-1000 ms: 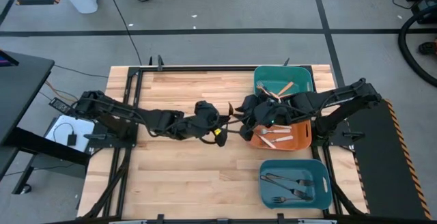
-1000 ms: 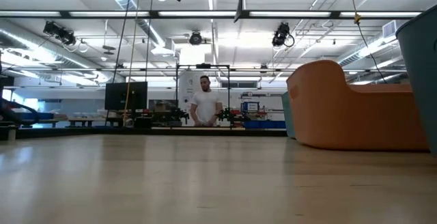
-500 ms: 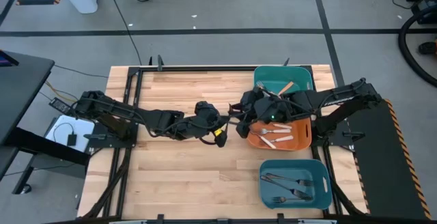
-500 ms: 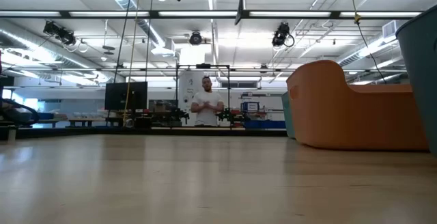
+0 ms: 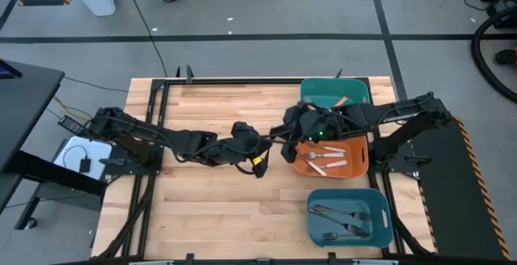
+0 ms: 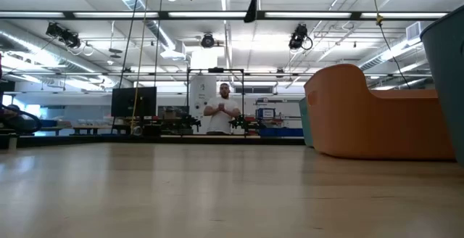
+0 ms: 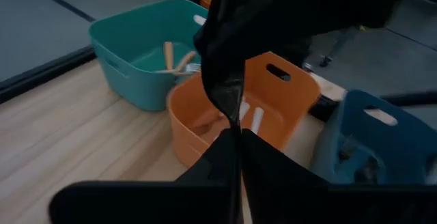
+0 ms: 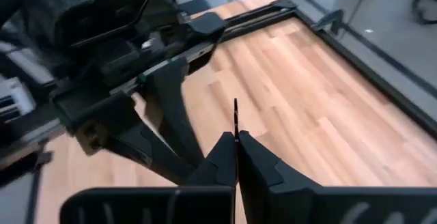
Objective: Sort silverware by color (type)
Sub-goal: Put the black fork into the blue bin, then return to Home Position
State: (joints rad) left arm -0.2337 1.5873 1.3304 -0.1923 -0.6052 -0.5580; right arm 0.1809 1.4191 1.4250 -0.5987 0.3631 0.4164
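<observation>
A thin dark grey piece of silverware (image 8: 235, 117) hangs above the middle of the table, between my two grippers. My left gripper (image 7: 237, 134) reaches in from the table's left and is shut on it. My right gripper (image 8: 235, 138) comes from the right and is also shut on it. The high view shows the left gripper (image 5: 265, 147) and the right gripper (image 5: 281, 139) meeting tip to tip, with the piece hidden under them. Which kind of silverware it is cannot be told. My left gripper pinches one end of the dark piece (image 7: 235, 123) between its two fingertips, coming from the table's left and slanting down. The piece runs on past the tips into the other gripper, clear of the table. My right gripper pinches the thin dark piece between its two fingers, coming from the table's right and slanting down. A short slim end (image 8: 235, 111) sticks out past the fingertips. The piece is lifted clear of the table.
Three bins stand at the table's right: a teal bin (image 5: 355, 92) at the far side with orange-handled pieces, an orange bin (image 5: 360, 166) with white-handled pieces, and a blue-teal bin (image 5: 380, 234) near the front with dark pieces. Bare wood (image 5: 210, 208) lies left and near.
My right gripper has tipped and shifted slightly toward the table's far edge, uncovering more of the orange bin, and its fingers have shut on the dark piece. My left gripper has kept its place.
</observation>
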